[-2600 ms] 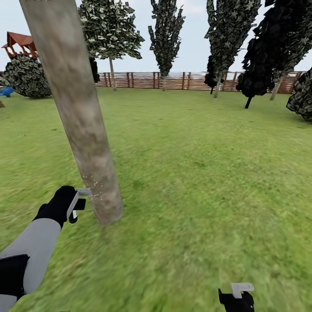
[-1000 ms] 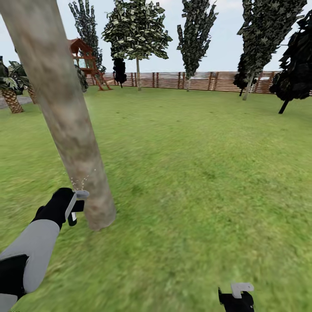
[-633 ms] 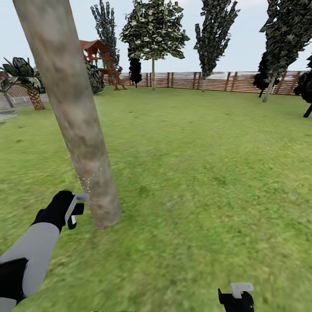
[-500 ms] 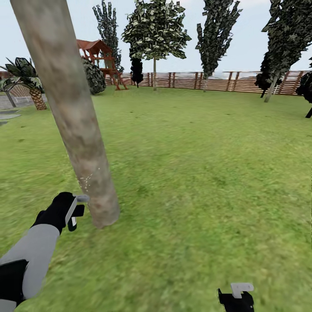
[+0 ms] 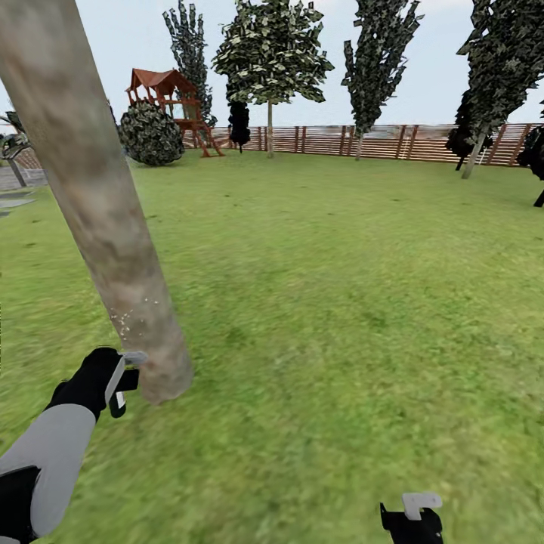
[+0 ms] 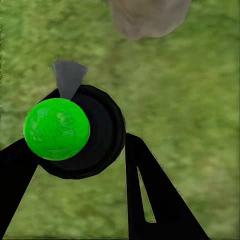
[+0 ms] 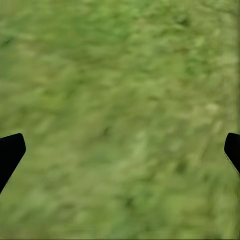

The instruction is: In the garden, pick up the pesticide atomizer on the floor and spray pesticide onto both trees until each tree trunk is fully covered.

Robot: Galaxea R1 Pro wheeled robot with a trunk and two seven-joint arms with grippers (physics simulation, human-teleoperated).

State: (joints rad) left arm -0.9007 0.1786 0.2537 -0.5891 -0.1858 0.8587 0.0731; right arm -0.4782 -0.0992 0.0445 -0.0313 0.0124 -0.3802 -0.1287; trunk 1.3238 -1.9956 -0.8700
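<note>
A thick tan-grey tree trunk [image 5: 106,211] leans across the left of the head view, its base [image 6: 147,17] on the lawn. White pesticide specks [image 5: 130,317] dot the bark low down. My left gripper [image 5: 119,375] [image 6: 82,145] is shut on the pesticide atomizer [image 5: 121,381], a dark round bottle with a bright green top [image 6: 56,128]. Its grey nozzle [image 6: 67,77] points at the trunk base, close beside it. My right gripper [image 5: 412,515] [image 7: 120,150] hangs open over bare grass. Another tree [image 5: 270,132] with green-white foliage stands far off by the fence.
A brown slat fence [image 5: 378,141] closes the lawn at the back. A red-roofed play tower [image 5: 162,94] and a round bush [image 5: 151,136] stand at the back left. Dark narrow trees [image 5: 374,68] line the fence. Open grass [image 5: 355,302] spreads to the right.
The head view has shifted, so the trunk now sits further left and the bush and play tower are uncovered. My left gripper still holds the atomizer at the trunk base. The right gripper is unchanged.
</note>
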